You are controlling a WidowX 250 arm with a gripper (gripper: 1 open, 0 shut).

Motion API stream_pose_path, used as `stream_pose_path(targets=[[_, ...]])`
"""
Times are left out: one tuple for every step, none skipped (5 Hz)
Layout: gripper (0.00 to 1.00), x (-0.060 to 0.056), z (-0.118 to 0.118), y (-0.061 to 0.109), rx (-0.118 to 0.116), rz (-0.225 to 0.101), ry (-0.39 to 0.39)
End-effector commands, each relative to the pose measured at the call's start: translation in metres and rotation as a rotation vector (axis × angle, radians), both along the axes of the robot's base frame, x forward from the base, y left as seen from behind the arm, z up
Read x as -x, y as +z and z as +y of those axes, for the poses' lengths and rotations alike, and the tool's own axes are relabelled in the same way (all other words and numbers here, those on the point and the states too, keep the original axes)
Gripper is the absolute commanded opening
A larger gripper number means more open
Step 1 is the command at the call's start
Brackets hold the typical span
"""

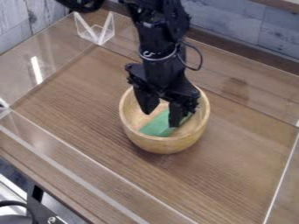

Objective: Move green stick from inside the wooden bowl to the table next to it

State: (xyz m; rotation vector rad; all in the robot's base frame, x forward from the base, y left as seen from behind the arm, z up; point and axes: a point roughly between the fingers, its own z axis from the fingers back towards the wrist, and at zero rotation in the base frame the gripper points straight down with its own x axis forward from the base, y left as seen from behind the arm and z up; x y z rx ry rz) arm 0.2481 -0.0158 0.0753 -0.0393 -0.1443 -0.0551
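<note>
The wooden bowl (pixel 195 131) stands near the middle of the table (pixel 82 96). The green stick (pixel 156 129) is inside it, tilted, its bright green end showing towards the bowl's front left. My black gripper (pixel 163 117) points straight down into the bowl. Its two fingers (pixel 143 101) stand on either side of the stick and are open. The fingers hide the stick's upper part. The stick sits low, within the bowl's rim.
Clear acrylic walls (pixel 47 48) run around the table's edges. A small clear wire-like stand (pixel 96 31) sits at the back left. Bare wood-grain tabletop lies left, right and in front of the bowl.
</note>
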Motion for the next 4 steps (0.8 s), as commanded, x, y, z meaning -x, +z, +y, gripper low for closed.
stream_pose_path(targets=[[1.0,-0.0081,-0.0021,0.0022,-0.006,-0.032,0.003],[1.0,-0.009,-0.0038,-0.0022,-0.012,-0.032,0.002],[1.0,-0.01,-0.006,-0.0058,-0.017,-0.033,0.001],[1.0,-0.01,-0.009,-0.0031,-0.016,-0.035,0.0]])
